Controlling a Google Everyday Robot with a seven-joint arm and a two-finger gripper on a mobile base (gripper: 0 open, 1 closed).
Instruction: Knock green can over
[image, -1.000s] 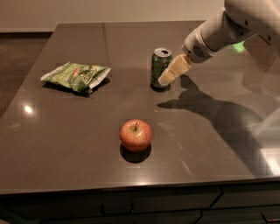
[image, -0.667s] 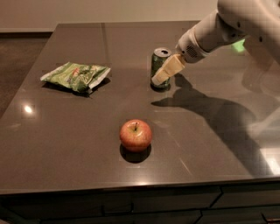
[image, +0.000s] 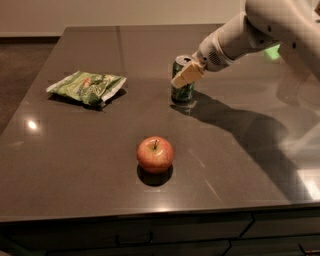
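Note:
The green can (image: 183, 90) stands upright near the middle of the dark table (image: 75, 165), its silver top showing. My gripper (image: 187, 75) reaches in from the upper right on a white arm. Its pale fingers (image: 186, 76) lie across the front upper part of the can, touching or overlapping it and hiding part of its side.
A flat green-and-white snack bag (image: 87, 86) lies to the left of the can. A red apple (image: 155, 154) sits nearer the front edge. The arm's shadow falls on the table right of the can.
My gripper has moved left, from beside the can's right side to over its front. The can still stands upright.

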